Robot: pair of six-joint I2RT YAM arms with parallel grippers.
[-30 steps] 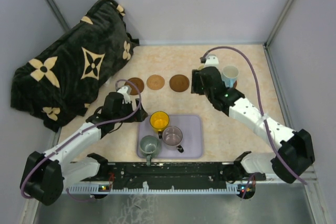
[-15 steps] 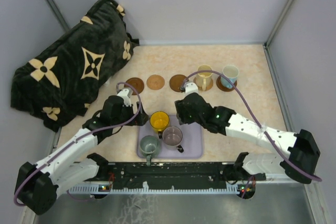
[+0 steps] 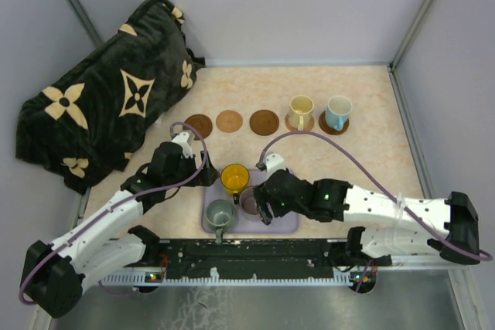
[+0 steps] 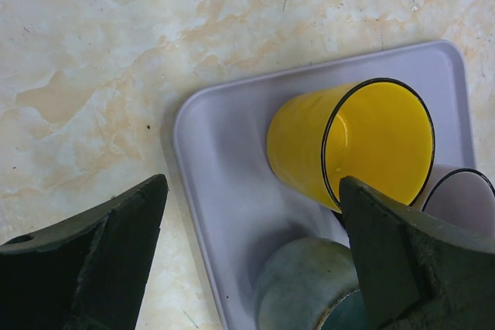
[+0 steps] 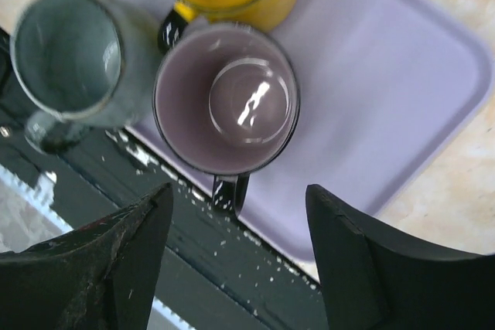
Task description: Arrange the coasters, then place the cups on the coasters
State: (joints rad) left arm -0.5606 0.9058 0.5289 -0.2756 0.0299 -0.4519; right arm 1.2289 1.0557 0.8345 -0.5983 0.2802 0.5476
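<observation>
Top cam: three bare coasters (image 3: 229, 120) lay in a row; cream cup (image 3: 301, 109) & blue-white cup (image 3: 337, 111) each sat on a coaster to their right.
Left wrist: left gripper (image 4: 254, 187) gaped wide, empty, over lavender tray (image 4: 209, 137), by yellow cup (image 4: 348, 152).
Right wrist: right gripper (image 5: 240, 199) spread apart, empty, above mauve cup (image 5: 226, 98) on the tray; grey-green cup (image 5: 69, 59) just beside it.

You're looking at a cream, marbled counter (image 3: 371, 83) in the middle of the top view. 3 plain pale grey walls close it in: the back wall (image 3: 294, 5) across the top, the left wall (image 3: 31, 21) and the right wall (image 3: 464, 98). A dark plush blanket (image 3: 100, 106) with tan flower shapes lies heaped in the upper left. The light is soft and even. A brushed metal strip (image 3: 255, 307) runs along the bottom.
</observation>
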